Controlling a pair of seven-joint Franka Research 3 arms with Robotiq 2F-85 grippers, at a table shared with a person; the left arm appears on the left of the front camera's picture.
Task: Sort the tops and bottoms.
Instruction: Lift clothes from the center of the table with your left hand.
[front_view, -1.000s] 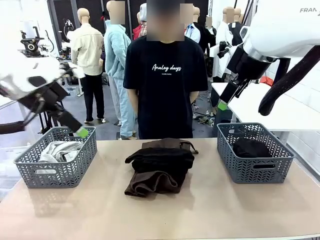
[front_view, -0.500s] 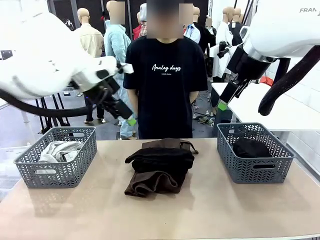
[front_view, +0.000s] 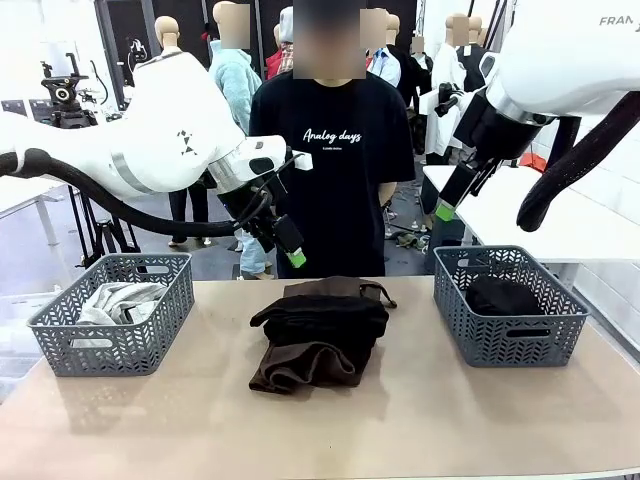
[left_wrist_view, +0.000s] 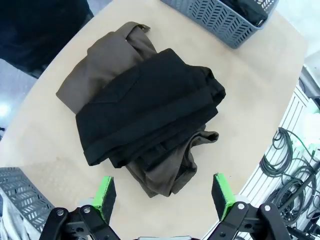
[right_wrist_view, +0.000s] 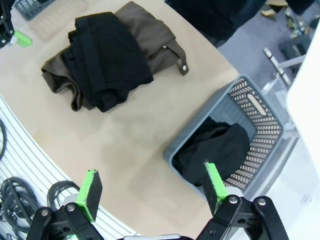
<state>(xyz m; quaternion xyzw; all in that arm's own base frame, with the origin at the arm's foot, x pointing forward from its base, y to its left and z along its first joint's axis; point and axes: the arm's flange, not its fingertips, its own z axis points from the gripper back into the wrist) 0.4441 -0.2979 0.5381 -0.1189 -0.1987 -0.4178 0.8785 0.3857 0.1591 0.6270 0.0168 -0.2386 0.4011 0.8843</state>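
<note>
Left gripper (left_wrist_view: 163, 196): jaws wide apart, nothing between the green pads (left_wrist_view: 105, 196). It hangs in the air over the far middle of the table (front_view: 450, 420), in front of the person's black T-shirt (front_view: 332, 170), pointing down at the pile. In the left wrist view the pile lies in open sight between the two fingers, with bare tabletop all round it. Right gripper (right_wrist_view: 152, 189): jaws also wide apart and empty, held high above the far right of the table, up beyond the right basket (front_view: 510, 340). Its wrist view looks down on that basket and, farther off, on the pile. Pile, middle of the table: a folded black garment (front_view: 320, 318) lies across a dark brown garment (front_view: 300, 365). It covers the brown one's middle and leaves the brown end with its buttoned strap showing at the far side and a loose brown end at the near side. Left basket (front_view: 110, 345): a pale grey-blue garment (front_view: 115, 300) is bunched inside. In the right basket, a second black garment (front_view: 503, 295) is crumpled against the bottom. The person stands at the far edge directly behind the pile, arms down. Count: 2 grippers, 2 grey lattice baskets, 4 garments (2 black, 1 brown, 1 pale grey-blue); 2 lie on the table, 1 in each basket.
</note>
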